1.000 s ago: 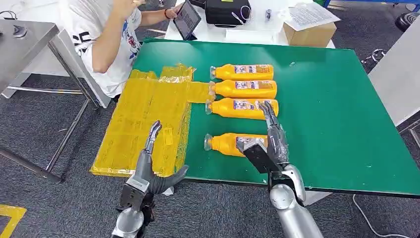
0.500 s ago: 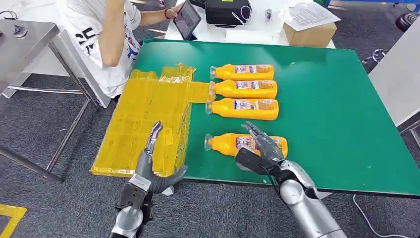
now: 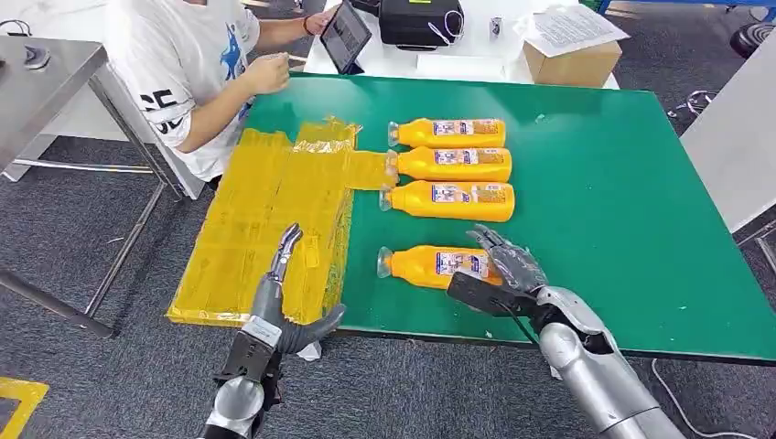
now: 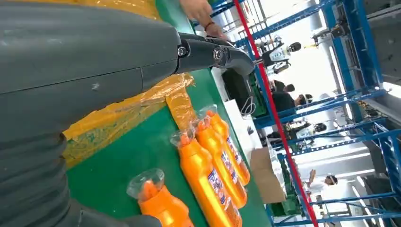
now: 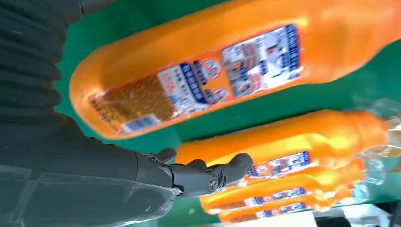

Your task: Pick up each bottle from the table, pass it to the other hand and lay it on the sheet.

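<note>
Right hand fingers (image 3: 499, 245): spread apart, arched over the base end of the nearest bottle; whether they touch it cannot be told.
Right hand (image 3: 499, 272): holds nothing, poised at the table's near edge, palm toward the bottle; silver forearm runs in from the near right.
Left hand fingers (image 3: 285, 245): held straight and together, pointing away from the robot, thumb splayed toward the table; nothing between them.
Left hand (image 3: 279, 302): above the near edge of the sheet, close to its near right corner.
Nearest bottle (image 3: 439, 265): orange, lying on its side, clear-capped neck toward the sheet, alone close to the table's near edge.
Row of three bottles (image 3: 448, 165): orange, lying side by side and parallel, necks toward the sheet, midway across the table; the middle one's cap touches the sheet's right flap.
Sheet (image 3: 265, 219): yellow, crinkled, covering the table's left end and overhanging its left edge; no bottle lies fully on it.
Table (image 3: 622, 201): green top.
Person (image 3: 183, 73): seated at the far left corner, white shirt, holding a tablet (image 3: 346, 35).
</note>
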Robot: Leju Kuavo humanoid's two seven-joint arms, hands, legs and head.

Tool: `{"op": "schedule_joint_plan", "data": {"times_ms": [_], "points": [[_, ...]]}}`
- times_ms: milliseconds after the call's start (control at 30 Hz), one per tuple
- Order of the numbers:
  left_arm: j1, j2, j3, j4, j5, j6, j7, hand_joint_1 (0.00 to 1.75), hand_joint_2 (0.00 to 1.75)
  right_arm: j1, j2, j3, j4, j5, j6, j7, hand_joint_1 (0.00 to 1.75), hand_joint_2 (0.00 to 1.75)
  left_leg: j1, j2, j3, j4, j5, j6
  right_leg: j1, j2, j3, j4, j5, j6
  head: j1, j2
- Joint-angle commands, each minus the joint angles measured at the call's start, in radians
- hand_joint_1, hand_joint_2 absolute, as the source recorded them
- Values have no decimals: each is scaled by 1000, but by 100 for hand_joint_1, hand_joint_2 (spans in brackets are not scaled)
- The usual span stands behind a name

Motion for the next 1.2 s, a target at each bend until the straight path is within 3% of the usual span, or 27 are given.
{"op": "schedule_joint_plan", "data": {"times_ms": [33, 133, 467, 1000, 1033, 1067, 1100, 1200], "points": [[-39, 16, 14, 77, 1, -2, 13, 0, 175, -94, -10, 61, 108, 41, -23, 33, 0, 175, 0, 1, 4, -1, -1, -1, 0, 3, 3, -1, 0, -2, 0, 0], [-48, 21, 12, 92, 1, -7, 13, 0, 175, -147, 2, 68, 207, 7, 41, 30, 0, 175, 1, 3, 6, -1, -2, -2, 1, 5, 5, -1, -1, -2, 0, 0], [-72, 18, -9, 131, 8, -21, 22, 0, 175, -254, 85, 121, 490, 27, 54, 35, 0, 175, 1, 3, 4, -1, -1, -1, 1, 3, 4, -1, 0, -1, 0, 0], [-81, 20, -21, 163, 17, -29, 29, 0, 175, -284, 103, 140, 560, 4, 72, 9, 0, 175, 1, 1, 6, -1, 0, -1, 1, 2, 6, -1, 0, -2, 0, 0], [-83, 19, -20, 166, 19, -30, 29, 0, 175, -283, 99, 140, 555, -3, 75, 4, 31, 175, 2, 1, 8, -1, -1, -2, 1, 2, 8, -2, 0, -2, 0, 0], [-83, 19, -21, 168, 22, -33, 29, 0, 175, -276, 93, 143, 535, -9, 69, -7, 150, 175, 1, 1, 7, -1, 0, -1, 1, 1, 7, -1, 0, -2, 0, 0], [-85, 19, -23, 172, 23, -35, 29, 0, 175, -270, 86, 138, 521, -32, 82, -25, 171, 175, 1, 1, 9, -2, -1, -2, 1, 2, 8, -2, -1, -2, 0, 0], [-85, 18, -25, 179, 26, -39, 28, 0, 175, -244, 64, 143, 465, -40, 75, -28, 175, 175, 1, 0, 7, -1, 0, -1, 1, 0, 7, -1, 0, -1, 0, 0]]}}
